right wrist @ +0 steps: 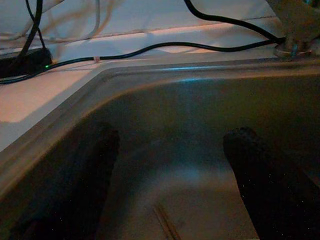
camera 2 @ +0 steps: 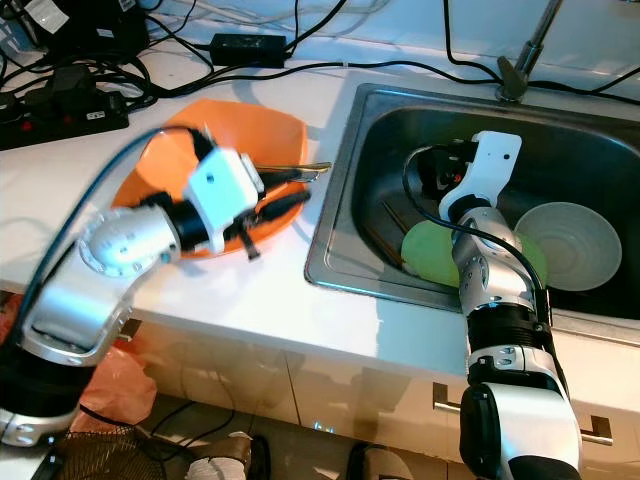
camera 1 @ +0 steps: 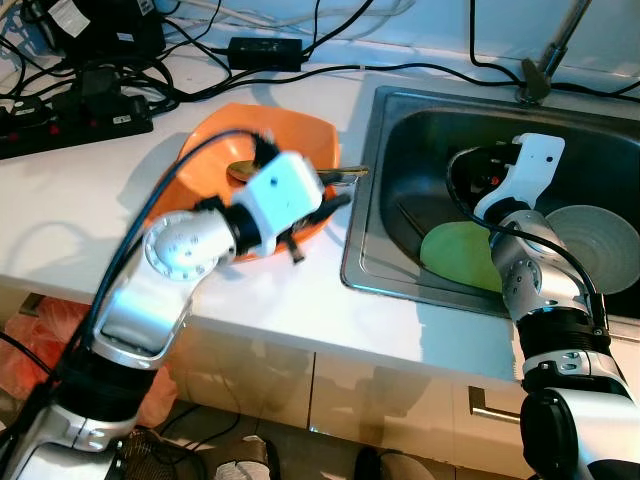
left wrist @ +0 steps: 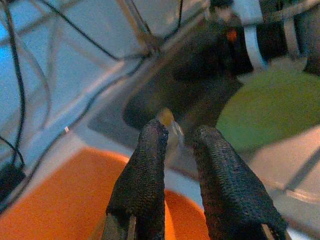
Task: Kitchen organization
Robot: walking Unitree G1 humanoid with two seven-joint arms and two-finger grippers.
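Note:
An orange bowl (camera 1: 210, 150) sits on the white counter left of the steel sink (camera 1: 360, 250). My left gripper (camera 1: 335, 190) hovers over the bowl's right rim, partly open near a thin metal utensil with a gold tip (left wrist: 167, 120) that points toward the sink. The utensil's tip (camera 1: 350, 172) sticks out past the bowl's edge. My right gripper (right wrist: 170, 150) is down inside the sink, open, with nothing between its fingers. A green plate (camera 1: 455, 255) and a grey bowl (camera 1: 600, 245) lie on the sink floor beside the right arm. A pair of chopsticks (right wrist: 165, 225) lies on the sink bottom.
A black power strip (camera 1: 70, 125), a power adapter (camera 1: 265, 50) and several cables crowd the back of the counter. The faucet base (camera 1: 535, 80) stands behind the sink. Cabinet fronts and an orange bag (camera 1: 30, 350) are below the counter edge.

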